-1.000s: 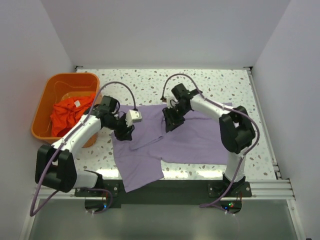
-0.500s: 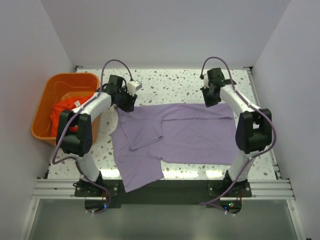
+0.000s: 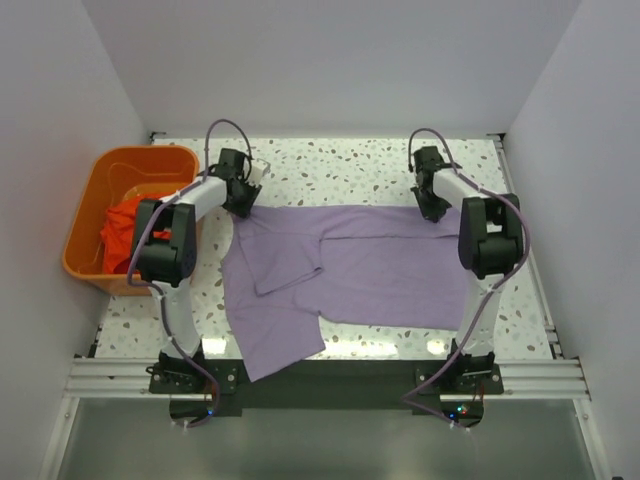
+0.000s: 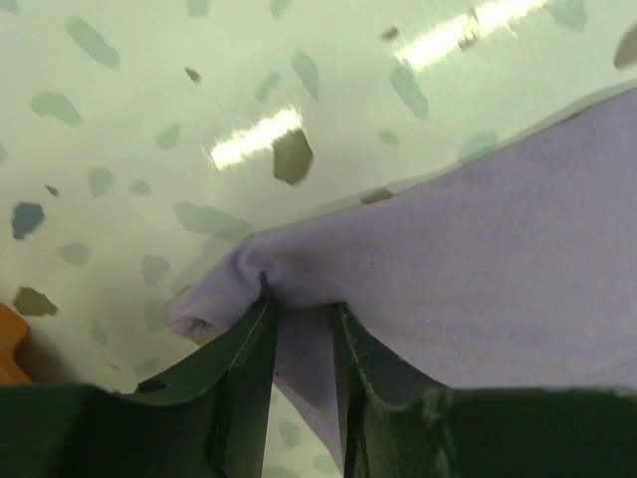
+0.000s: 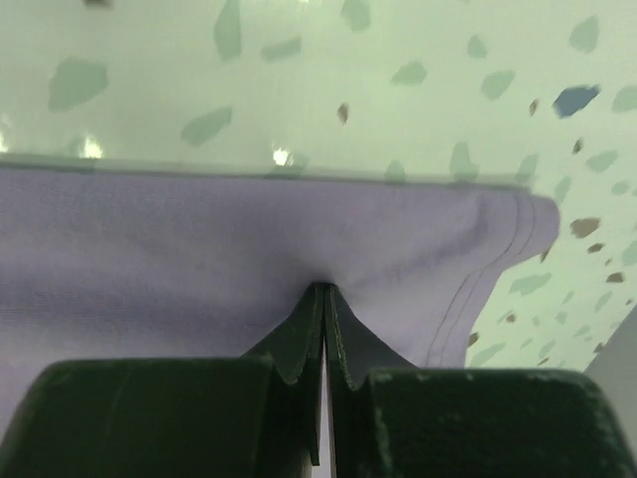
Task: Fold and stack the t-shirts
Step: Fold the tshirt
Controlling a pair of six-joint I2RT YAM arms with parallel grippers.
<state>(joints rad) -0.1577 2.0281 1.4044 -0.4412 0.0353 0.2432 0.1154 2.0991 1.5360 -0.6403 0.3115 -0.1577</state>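
Tools (image 3: 243, 206) (image 3: 434, 209) on tee (image 3: 385, 268), orange shirt (image 3: 122, 236) in basket (image 3: 145, 151)

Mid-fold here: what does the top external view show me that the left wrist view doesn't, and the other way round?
Only top external: the whole lavender t-shirt partly folded over, the right gripper at its far right corner, and the orange-red t-shirt lying inside the orange basket.
Only left wrist: the fingers up close, parted at a bunched fold of the lavender cloth.
Both: the left gripper at the shirt's far left corner, over the speckled table.
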